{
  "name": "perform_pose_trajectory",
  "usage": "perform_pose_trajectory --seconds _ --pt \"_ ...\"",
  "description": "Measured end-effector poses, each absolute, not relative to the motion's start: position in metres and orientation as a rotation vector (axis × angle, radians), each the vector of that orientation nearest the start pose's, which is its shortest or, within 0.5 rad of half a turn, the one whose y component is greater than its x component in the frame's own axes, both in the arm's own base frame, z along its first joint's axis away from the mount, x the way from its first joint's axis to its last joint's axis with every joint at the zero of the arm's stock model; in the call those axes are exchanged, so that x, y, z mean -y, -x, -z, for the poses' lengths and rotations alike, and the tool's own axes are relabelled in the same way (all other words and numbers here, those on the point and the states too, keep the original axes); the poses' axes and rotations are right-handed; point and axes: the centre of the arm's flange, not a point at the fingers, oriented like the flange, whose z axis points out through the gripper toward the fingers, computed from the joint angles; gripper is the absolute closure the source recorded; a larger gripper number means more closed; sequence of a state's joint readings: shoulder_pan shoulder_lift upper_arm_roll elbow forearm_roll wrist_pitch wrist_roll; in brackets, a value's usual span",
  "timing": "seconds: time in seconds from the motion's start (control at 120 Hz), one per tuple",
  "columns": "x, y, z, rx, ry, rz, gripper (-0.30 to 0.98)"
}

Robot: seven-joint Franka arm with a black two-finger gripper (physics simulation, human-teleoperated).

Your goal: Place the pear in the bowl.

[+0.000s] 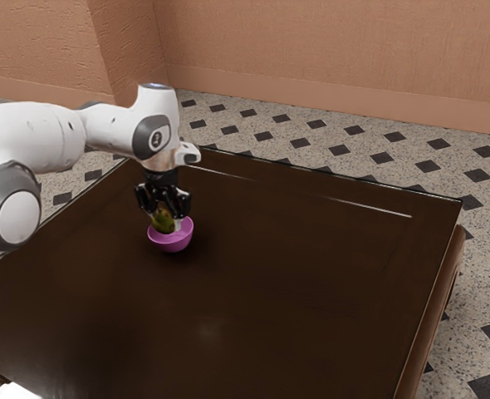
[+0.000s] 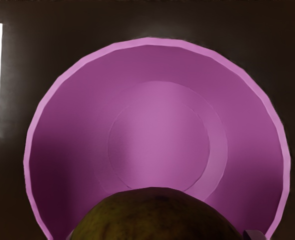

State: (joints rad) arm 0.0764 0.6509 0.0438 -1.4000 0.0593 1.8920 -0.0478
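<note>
The black gripper (image 1: 164, 220) points down over the bowl in the exterior view, shut on the pear (image 1: 162, 219), with a finger on either side. Below is the pink-purple bowl (image 1: 172, 242), standing upright on the table; the pear's lower end overlaps the bowl's rim on the exterior view's left. From the wrist camera, the greenish-brown pear (image 2: 155, 217) covers part of the bowl (image 2: 160, 135), whose inner floor has nothing else on it. Whether the pear touches the bowl is hidden.
The dark brown table (image 1: 270, 291) extends around the bowl, its far edge beyond the hand. A bright white patch (image 1: 14, 391) lies at the exterior view's lower left corner. Tiled floor (image 1: 336, 150) and a tan wall are behind the table.
</note>
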Motion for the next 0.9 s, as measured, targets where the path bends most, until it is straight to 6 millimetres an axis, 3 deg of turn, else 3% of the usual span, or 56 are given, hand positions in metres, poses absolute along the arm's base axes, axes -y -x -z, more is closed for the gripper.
perform_pose_trajectory --seconds 0.125,0.325,0.475,0.542,0.617,0.683,0.742,0.808,0.9 --pt "-0.085 -0.713 -0.309 0.214 3.046 -0.216 0.52" --pt "-0.083 -0.716 -0.313 0.212 3.061 -0.199 0.25" --pt "-0.086 -0.715 -0.316 0.211 3.065 -0.196 0.12" --pt "-0.075 -0.698 -0.363 0.197 3.110 -0.140 0.09" --pt "-0.063 -0.670 -0.452 0.180 3.148 -0.025 0.06" --pt "-0.053 -0.647 -0.522 0.164 3.153 0.080 0.05" --pt "-0.033 -0.620 -0.577 0.122 3.143 0.151 0.03" --pt "-0.012 -0.575 -0.606 0.076 3.135 0.143 0.03" --pt "0.014 -0.552 -0.615 0.000 3.145 0.102 0.02"
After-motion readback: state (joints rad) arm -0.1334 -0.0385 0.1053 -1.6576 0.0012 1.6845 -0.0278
